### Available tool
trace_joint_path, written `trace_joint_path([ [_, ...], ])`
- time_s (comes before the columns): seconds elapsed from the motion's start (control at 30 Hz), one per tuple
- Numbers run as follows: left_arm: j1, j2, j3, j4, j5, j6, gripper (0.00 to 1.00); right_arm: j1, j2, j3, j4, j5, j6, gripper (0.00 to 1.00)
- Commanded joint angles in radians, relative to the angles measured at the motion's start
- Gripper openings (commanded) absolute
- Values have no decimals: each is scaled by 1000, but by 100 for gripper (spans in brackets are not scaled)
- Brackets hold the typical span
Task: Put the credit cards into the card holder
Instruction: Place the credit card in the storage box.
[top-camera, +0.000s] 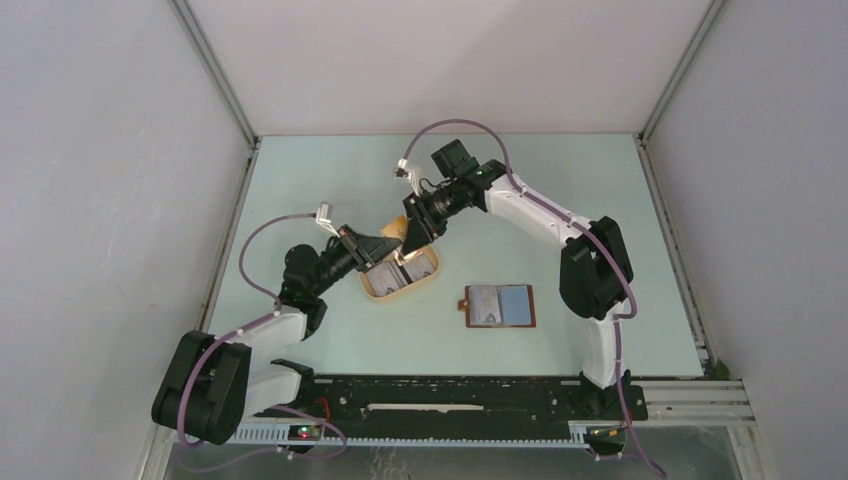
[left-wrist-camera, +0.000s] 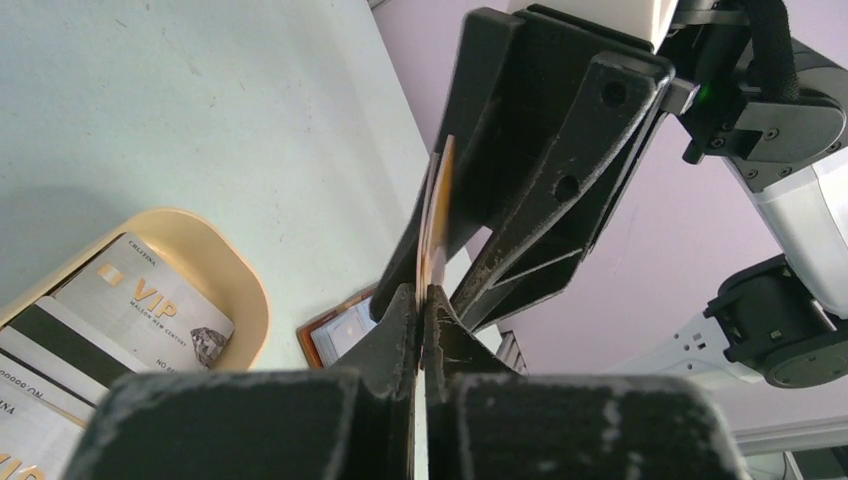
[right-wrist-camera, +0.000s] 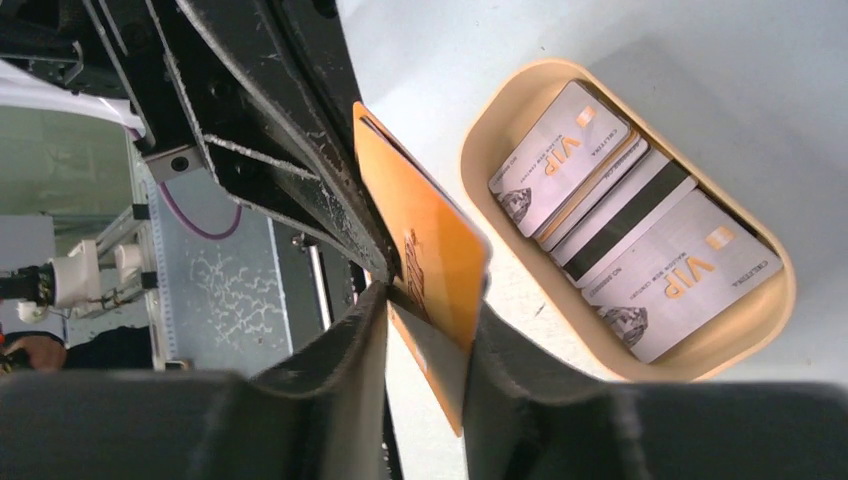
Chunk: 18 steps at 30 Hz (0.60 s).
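counter (top-camera: 600, 200): pale green surface. the two claws meet tip to tip in the air over the oval cream tray (top-camera: 400, 293), which sits left of the counter's middle.

left claw (left-wrist-camera: 425, 300): clenched. its fingertips press together on one edge of an orange card (right-wrist-camera: 420, 230). from the left wrist the card is seen edge-on, rising straight out of the pinch.

right claw (right-wrist-camera: 432, 300): released. its fingers stand on either side of the same orange card, set wider apart than the card is thick, and the card crosses the gap at a slant. whether either finger touches the card's face cannot be told.

orange card: off the counter, between the two claws and above the tray. only the left claw has a firm hold on it.

credit cards (right-wrist-camera: 625, 225): the rest lie inside the tray in an overlapping pile. two silver-faced ones marked "vip" lie face up. one between them shows a dark stripe. a tan edge shows beneath the upper silver one.

card holder (top-camera: 499, 306): reddish-brown, lying opened flat on the counter with its greyish pockets upward. it is to the right of the tray and well apart from it and from both claws. whether its pockets hold anything cannot be told at this size.
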Motion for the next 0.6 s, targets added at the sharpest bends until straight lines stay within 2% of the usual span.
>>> trace_joint_path([
  [0.0,-6,-24,12,26,-16,25,0,3,-45,29,5,-11,-2,26],
  [0.07,-6,-25,10,26,-12,25,1,-7,-46,22,14,-28,7,13],
  [0.13,-6,-24,11,26,-2,23,12,-18,-48,16,21,-54,16,5],
  [0.23,-4,-25,5,39,15,24,27,-37,-48,0,39,-123,33,0],
  [0.33,-3,-17,1,71,33,16,30,-54,-39,-17,64,-229,58,0],
  [0.43,-2,4,2,122,62,-5,28,-60,-27,-24,71,-311,72,0],
  [0.47,-2,13,2,143,68,-14,24,-60,-24,-28,76,-336,78,0],
  [0.57,1,40,-4,202,81,-39,1,-66,-19,-35,101,-388,101,2],
])
